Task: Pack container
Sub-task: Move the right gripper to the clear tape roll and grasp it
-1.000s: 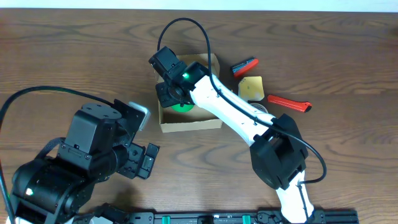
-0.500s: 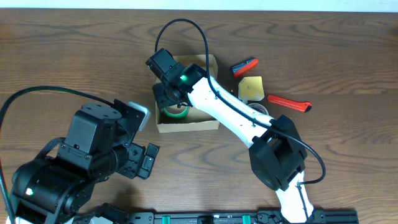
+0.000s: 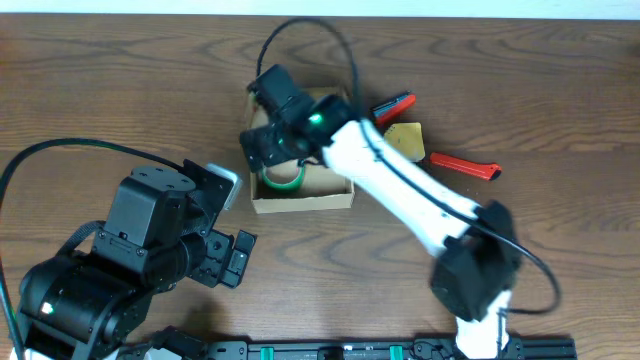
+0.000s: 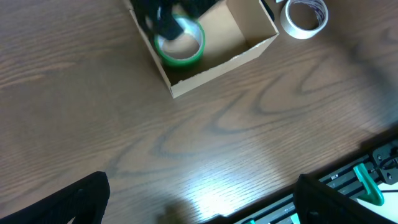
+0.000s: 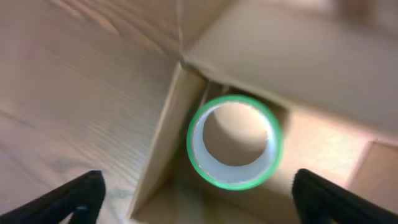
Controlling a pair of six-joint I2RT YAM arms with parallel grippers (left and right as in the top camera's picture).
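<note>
1. Overhead: the container (image 3: 300, 203) sits on the desk (image 3: 100, 80) directly beneath the right hand (image 3: 265, 152). It looks like light, thin cardboard, likely to slide if nudged.
2. Left wrist: the left hand (image 4: 202, 202) is spread and empty, with the container well ahead of it. A side wall would likely give the firmest hold.
3. Right wrist: the right hand is spread, pinching nothing. A green tape roll (image 5: 231, 177) lies below it in the container's corner.

Green roll (image 5: 196, 148) seemingly inside container (image 5: 163, 140).
</note>
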